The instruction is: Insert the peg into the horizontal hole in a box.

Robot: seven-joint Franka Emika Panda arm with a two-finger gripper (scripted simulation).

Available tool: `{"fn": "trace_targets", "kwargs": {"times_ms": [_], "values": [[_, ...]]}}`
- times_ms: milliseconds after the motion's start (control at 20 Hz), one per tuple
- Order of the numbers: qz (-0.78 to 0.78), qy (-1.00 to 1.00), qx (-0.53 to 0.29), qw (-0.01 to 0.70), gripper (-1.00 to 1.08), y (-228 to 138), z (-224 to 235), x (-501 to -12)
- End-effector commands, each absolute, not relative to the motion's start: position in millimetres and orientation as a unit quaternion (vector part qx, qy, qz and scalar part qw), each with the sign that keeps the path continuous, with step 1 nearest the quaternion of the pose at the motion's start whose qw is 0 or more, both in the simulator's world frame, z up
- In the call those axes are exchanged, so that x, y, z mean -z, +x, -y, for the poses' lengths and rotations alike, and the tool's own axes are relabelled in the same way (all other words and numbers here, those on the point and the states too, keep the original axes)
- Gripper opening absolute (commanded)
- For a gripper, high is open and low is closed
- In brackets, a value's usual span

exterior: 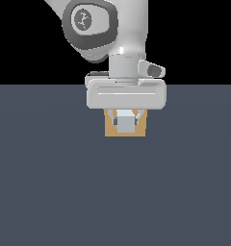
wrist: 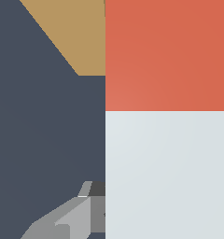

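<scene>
Peg (wrist: 164, 140) filling most of the wrist view, very close to the lens: pale white-grey length nearest, orange-red end beyond it, running straight toward the tan box (wrist: 76, 37). Orange-red end overlapping the box's surface in that view; contact or gap not readable. Hole not visible in either picture, hidden behind peg or gripper. Grey finger (wrist: 67, 219) showing low beside the white part of the peg, pressed against its side.

Exterior view, near to far: dark slate floor (exterior: 115, 192) across the lower frame, bare in the foreground. Centre of frame, gripper (exterior: 125, 122) pointing down, jaws closed onto the peg (exterior: 125, 126), seen end-on as a small grey-white square between the two fingertips. Peg clear of the floor, held at about mid-height of the box. Box (exterior: 109, 129) directly behind gripper and peg, tan-orange, sitting on the floor, mostly covered by the fingers and the white gripper body; only its side strips and lower edge exposed. Peg lined up with the box's centre in this view. How far in front of the box face the peg sits cannot be told from here. White arm (exterior: 108, 29) rising to the upper centre of the frame against the black background.
</scene>
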State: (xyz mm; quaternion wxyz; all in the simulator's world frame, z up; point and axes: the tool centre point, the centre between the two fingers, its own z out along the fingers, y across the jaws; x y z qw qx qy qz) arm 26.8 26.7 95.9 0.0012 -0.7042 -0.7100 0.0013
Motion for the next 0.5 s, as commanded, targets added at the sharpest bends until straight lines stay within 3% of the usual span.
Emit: {"fn": "trace_targets", "kwargs": {"times_ms": [0,450], "values": [[0.711,-0.703,0.001,0.000,-1.00,27,-48,-98],[0.711,-0.703,0.001,-0.001,-1.00,28,-83,-99]]}}
